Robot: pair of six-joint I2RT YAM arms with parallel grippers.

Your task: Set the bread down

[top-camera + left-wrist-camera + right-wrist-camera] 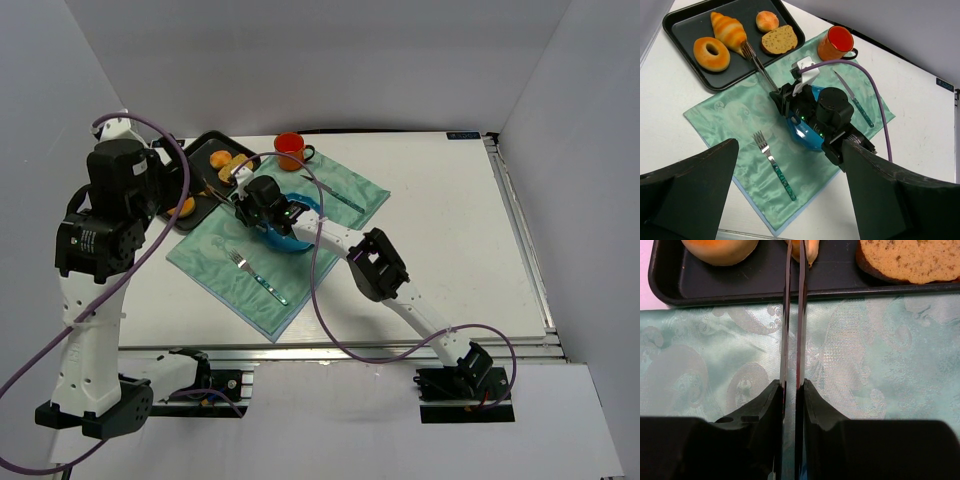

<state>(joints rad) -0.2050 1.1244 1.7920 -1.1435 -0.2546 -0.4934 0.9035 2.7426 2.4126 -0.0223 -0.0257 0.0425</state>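
Observation:
The croissant lies on the black tray between a donut and a bread slice; only its end shows in the right wrist view. My right gripper is shut on metal tongs. Seen from the left wrist, the gripper points the tongs over the tray's edge, tips touching the croissant's near end. The blades stand almost together. The blue plate lies on the green cloth under the right arm. My left gripper is open and empty, high above the table.
On the tray are a ring donut, a round roll and a flat bread slice. The green cloth carries a fork and a knife. A red cup stands on its back corner.

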